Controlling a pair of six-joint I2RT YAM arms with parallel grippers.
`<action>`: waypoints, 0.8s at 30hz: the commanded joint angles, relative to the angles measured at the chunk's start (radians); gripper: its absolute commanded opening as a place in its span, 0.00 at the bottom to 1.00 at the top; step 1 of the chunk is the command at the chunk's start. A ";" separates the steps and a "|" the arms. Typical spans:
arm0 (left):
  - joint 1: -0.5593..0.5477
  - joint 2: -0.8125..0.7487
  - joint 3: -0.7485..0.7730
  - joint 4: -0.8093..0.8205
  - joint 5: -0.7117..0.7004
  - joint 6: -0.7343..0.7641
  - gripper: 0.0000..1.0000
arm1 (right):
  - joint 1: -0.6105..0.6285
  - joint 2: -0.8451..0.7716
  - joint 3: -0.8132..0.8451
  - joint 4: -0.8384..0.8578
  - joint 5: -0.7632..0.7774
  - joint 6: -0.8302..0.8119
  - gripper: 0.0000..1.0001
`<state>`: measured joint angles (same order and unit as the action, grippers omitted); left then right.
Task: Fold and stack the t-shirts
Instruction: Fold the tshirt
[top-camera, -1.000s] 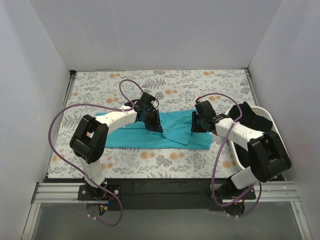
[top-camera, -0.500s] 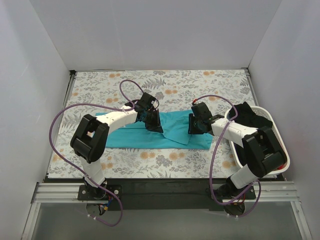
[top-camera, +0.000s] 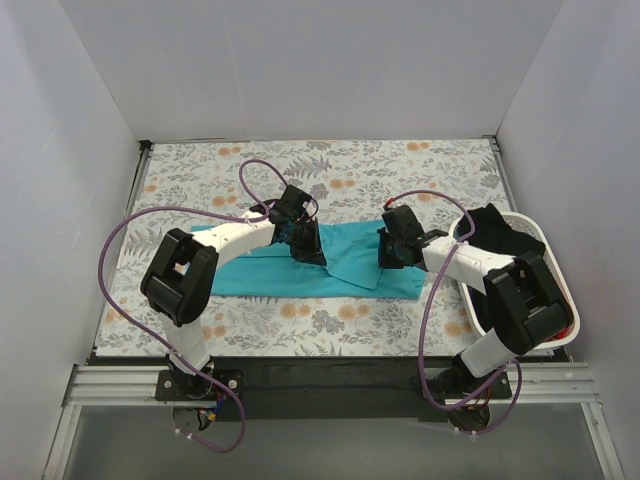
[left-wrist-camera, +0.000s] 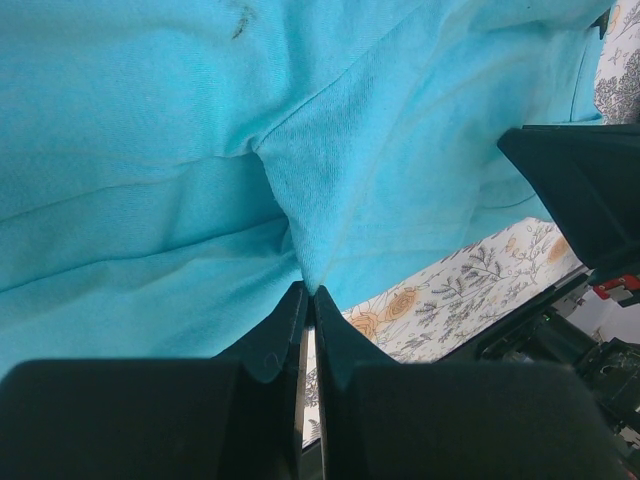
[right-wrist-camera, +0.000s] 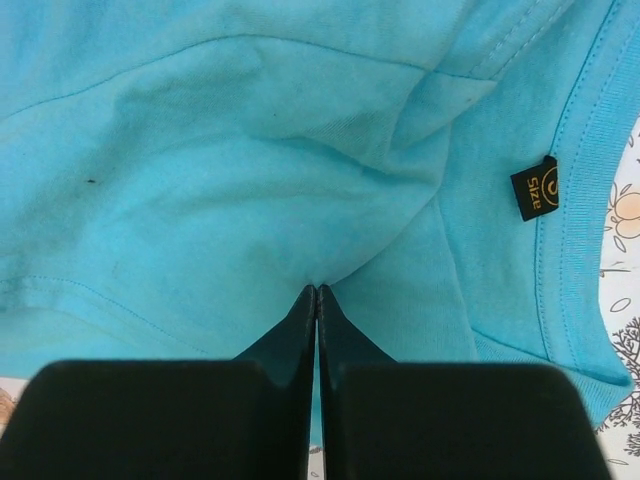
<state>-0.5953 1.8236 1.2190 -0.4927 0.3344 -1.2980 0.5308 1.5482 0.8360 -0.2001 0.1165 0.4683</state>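
Note:
A teal t-shirt lies flat and wide across the middle of the floral cloth. My left gripper sits on its middle. In the left wrist view the jaws are shut on a pinched fold of the teal t-shirt. My right gripper sits on the shirt's right part. In the right wrist view it is shut on a pinch of the teal fabric, near the collar and a black size label. A black t-shirt lies in the basket, with a bit of red beside it.
A white plastic basket stands at the right edge, next to my right arm. The grey floral cloth covers the table. White walls close in the back and both sides. A black rail runs along the near edge.
My right arm shifted slightly left and its elbow swung left too, uncovering more of the basket. The left arm and the shirt have not visibly moved.

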 joint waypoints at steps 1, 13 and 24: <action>0.003 -0.006 0.014 0.006 0.011 0.009 0.00 | 0.008 -0.046 -0.003 0.018 -0.009 0.003 0.01; 0.009 0.000 0.045 -0.010 0.003 0.011 0.00 | 0.034 -0.151 0.002 -0.042 0.005 0.004 0.01; 0.011 0.002 0.031 -0.009 0.015 0.016 0.00 | 0.044 -0.197 -0.041 -0.090 0.081 0.001 0.01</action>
<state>-0.5911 1.8256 1.2316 -0.4969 0.3344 -1.2976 0.5701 1.3865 0.8124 -0.2611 0.1467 0.4683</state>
